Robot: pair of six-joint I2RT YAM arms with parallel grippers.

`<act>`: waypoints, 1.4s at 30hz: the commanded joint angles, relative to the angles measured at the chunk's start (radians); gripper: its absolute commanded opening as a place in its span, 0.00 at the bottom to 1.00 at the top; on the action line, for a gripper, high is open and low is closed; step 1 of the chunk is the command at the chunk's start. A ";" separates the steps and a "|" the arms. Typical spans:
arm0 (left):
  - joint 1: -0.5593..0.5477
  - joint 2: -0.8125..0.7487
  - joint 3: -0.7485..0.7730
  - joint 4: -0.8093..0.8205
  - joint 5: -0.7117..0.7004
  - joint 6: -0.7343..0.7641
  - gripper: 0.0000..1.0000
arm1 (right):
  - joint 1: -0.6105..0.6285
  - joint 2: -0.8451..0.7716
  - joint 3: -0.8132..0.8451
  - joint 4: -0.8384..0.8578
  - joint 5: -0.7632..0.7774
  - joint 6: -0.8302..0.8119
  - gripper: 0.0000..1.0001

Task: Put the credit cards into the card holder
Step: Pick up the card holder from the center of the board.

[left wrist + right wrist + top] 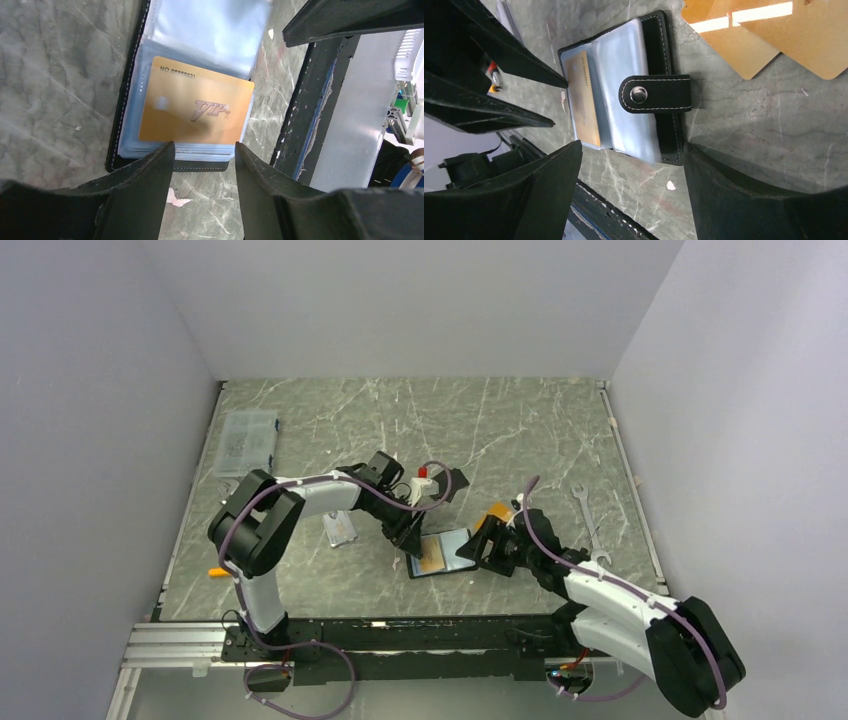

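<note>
**Open wallet on the marble between two unclenched grippers**

Top view: the small black folding card holder (447, 551) lies open on the grey-green marble table (330, 420), near the front edge, between the two arms. The left gripper (408, 540) is at its left end and the right gripper (480, 548) at its right end. Loose orange-tan credit cards (497, 512) lie just behind the right gripper. A clear plastic box (247, 443) sits at the far left.

Left wrist view: an orange-tan card marked VIP (195, 107) lies on the holder's clear pockets (210, 30). The left gripper's (204, 150) fingers stand apart at the holder's edge, grasping nothing.

Right wrist view: the holder's snap tab (654, 94) lies across the pockets. The right gripper (633, 147) is spread wide, empty.
</note>
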 commanded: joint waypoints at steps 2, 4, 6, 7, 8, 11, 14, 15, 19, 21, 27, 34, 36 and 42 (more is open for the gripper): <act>-0.009 0.059 0.015 -0.016 -0.127 0.047 0.53 | -0.031 -0.051 -0.075 0.098 -0.056 0.022 0.75; -0.010 0.076 0.025 -0.032 -0.175 0.049 0.51 | -0.035 -0.060 -0.081 0.152 -0.074 0.021 0.73; -0.008 0.086 0.032 -0.046 -0.195 0.043 0.50 | -0.035 -0.068 -0.081 0.179 -0.082 0.017 0.72; -0.008 0.086 0.031 -0.050 -0.200 0.039 0.50 | -0.037 -0.071 -0.082 0.190 -0.087 0.015 0.71; -0.008 0.083 0.031 -0.050 -0.200 0.035 0.50 | -0.038 -0.074 -0.084 0.202 -0.093 0.014 0.71; -0.008 0.085 0.028 -0.052 -0.204 0.027 0.50 | -0.043 -0.087 -0.094 0.226 -0.109 0.017 0.70; -0.008 0.100 0.035 -0.069 -0.209 0.029 0.49 | -0.061 -0.134 -0.109 0.240 -0.135 0.022 0.67; -0.008 0.102 0.035 -0.072 -0.213 0.031 0.49 | -0.070 -0.155 -0.105 0.221 -0.137 0.016 0.66; -0.006 0.101 0.035 -0.081 -0.215 0.035 0.48 | -0.114 -0.244 -0.081 0.085 -0.131 -0.027 0.66; -0.005 0.100 0.031 -0.080 -0.214 0.034 0.47 | -0.135 -0.278 -0.073 0.030 -0.125 -0.048 0.66; 0.003 0.107 0.040 -0.087 -0.194 0.031 0.46 | -0.181 -0.237 -0.079 0.013 -0.132 -0.104 0.66; 0.007 0.105 0.041 -0.095 -0.191 0.030 0.45 | -0.196 -0.185 -0.102 0.063 -0.161 -0.130 0.72; 0.009 0.109 0.047 -0.100 -0.192 0.033 0.45 | -0.196 -0.165 -0.126 0.116 -0.171 -0.112 0.73; 0.020 0.106 0.060 -0.110 -0.185 0.038 0.44 | -0.194 0.025 -0.160 0.301 -0.229 -0.046 0.72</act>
